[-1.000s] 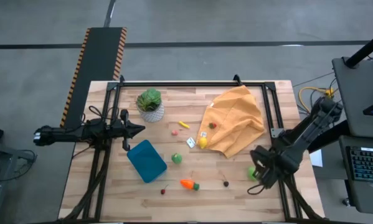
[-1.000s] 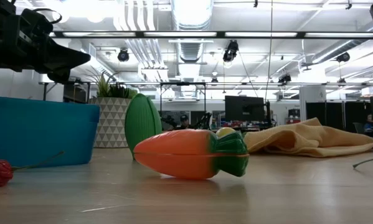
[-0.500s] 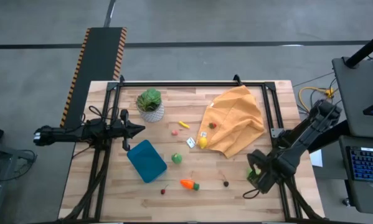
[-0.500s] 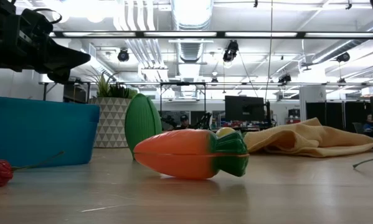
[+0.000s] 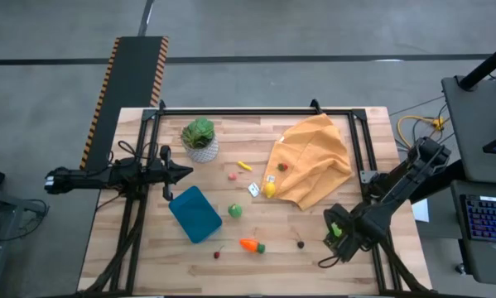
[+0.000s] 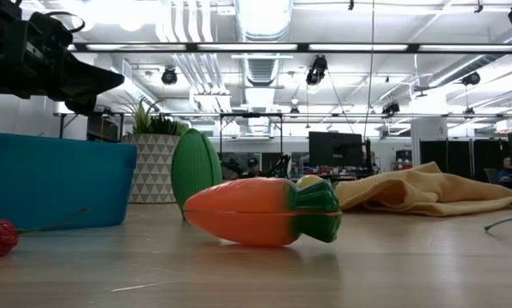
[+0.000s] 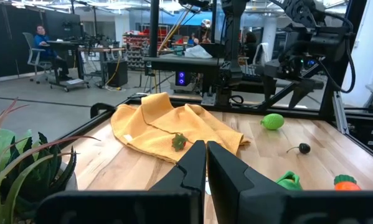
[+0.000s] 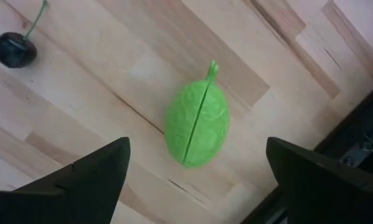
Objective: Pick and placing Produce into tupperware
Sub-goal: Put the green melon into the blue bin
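The teal tupperware (image 5: 195,213) lies flat on the table, near its left side. Produce is scattered: an orange carrot (image 5: 250,245) on its side, a green bell pepper, a yellow fruit (image 5: 269,189) and a red cherry (image 5: 217,253). A green lime-like fruit (image 8: 197,121) lies on the wood near the right edge. My right gripper (image 8: 198,146) hangs over it, open, with one finger on either side and not touching. My left gripper (image 5: 181,172) is shut and hovers just beyond the tupperware's far corner.
A potted plant (image 5: 199,137) stands far left. An orange cloth (image 5: 314,161) covers the far right and has a small red fruit (image 5: 282,166) on it. A dark cherry (image 8: 15,50) lies close to the green fruit. Black frame rails (image 5: 357,141) run along the table's edges.
My right gripper has moved a little toward the table's left and near edge, and now stands over the green fruit, covering most of it in the high view. The left arm and the produce have stayed put.
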Robot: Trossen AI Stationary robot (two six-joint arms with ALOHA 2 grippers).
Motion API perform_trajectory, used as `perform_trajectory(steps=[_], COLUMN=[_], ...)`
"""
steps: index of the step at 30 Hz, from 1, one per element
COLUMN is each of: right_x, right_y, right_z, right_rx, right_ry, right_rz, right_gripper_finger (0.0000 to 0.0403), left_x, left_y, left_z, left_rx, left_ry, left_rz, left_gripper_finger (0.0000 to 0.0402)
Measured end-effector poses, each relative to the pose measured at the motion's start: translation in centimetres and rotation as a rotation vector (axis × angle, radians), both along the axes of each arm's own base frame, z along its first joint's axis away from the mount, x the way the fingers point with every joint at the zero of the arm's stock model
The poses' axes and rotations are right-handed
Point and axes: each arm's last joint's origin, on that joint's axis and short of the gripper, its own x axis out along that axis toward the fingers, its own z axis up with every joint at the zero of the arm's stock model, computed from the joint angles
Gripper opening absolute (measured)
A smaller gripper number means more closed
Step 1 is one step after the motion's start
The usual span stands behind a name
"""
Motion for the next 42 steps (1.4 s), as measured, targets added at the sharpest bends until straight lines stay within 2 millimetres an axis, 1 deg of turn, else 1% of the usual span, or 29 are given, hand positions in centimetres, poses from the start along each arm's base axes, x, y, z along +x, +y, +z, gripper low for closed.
perform_trajectory(steps=[7, 14, 22, 27, 42], right_x=[-0.1, 0.0, -0.4, -0.5, -0.6], right_y=[-0.1, 0.0, -0.5, -0.6, -0.6], right_z=[-1.3, -3.1, -4.2, -5.2, -5.5], right_rx=[-0.03, 0.025, 0.013, 0.039, 0.041], right_ry=[0.026, -0.029, -0.019, -0.042, -0.044], right_rz=[-0.015, -0.019, -0.034, -0.034, -0.033], right_gripper_finger=[0.0368, 0.0368, 0.0368, 0.0368, 0.0368], left_x=[0.0, 0.0, 0.0, 0.0, 0.0], left_y=[0.0, 0.0, 0.0, 0.0, 0.0], left_z=[0.0, 0.0, 0.0, 0.0, 0.0], left_rx=[0.0, 0.0, 0.0, 0.0, -0.003], left_ry=[0.0, 0.0, 0.0, 0.001, 0.005], left_rz=[0.0, 0.0, 0.0, 0.0, 0.0], left_gripper_finger=[0.0, 0.0, 0.0, 0.0, 0.0])
